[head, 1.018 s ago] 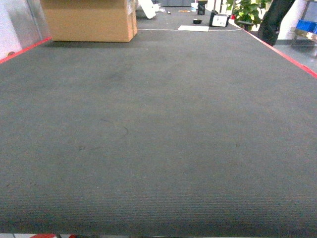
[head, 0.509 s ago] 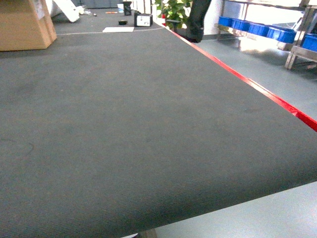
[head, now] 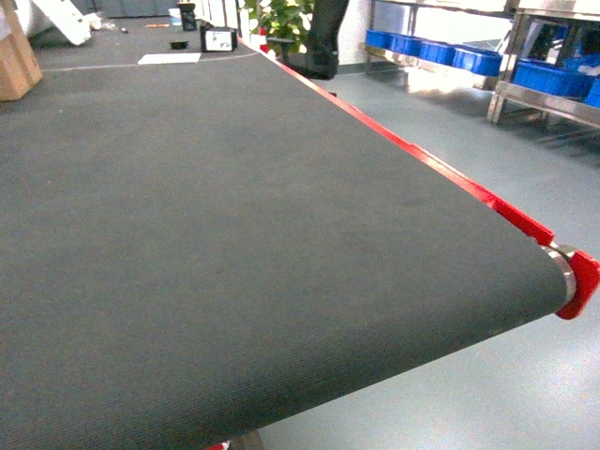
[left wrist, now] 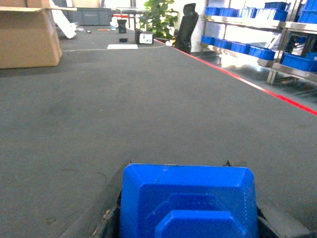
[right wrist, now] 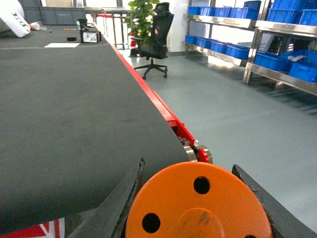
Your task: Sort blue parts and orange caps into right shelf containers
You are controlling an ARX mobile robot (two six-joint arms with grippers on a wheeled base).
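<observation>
In the left wrist view a blue part (left wrist: 188,203), blocky with stepped faces, fills the space between the dark fingers (left wrist: 106,213) of my left gripper (left wrist: 188,210), which is shut on it above the belt. The right wrist view shows an orange cap (right wrist: 198,208), round with small holes, clamped between the fingers (right wrist: 119,198) of my right gripper (right wrist: 198,206) near the belt's red end. The right shelf containers (head: 553,77) are bright blue crates on metal racks far to the right, with more crates (right wrist: 270,60) in the right wrist view. Neither gripper shows in the head view.
A dark conveyor belt (head: 234,234) with a red side rail (head: 441,173) ends at a roller (head: 567,272). Grey floor lies between the belt and the racks. An office chair (right wrist: 156,34), a plant (right wrist: 141,17) and a cardboard box (left wrist: 27,37) stand further off.
The head view has swung to the right: the cardboard box has slid off to the left, and the belt's red end, the floor and the racks have come into view.
</observation>
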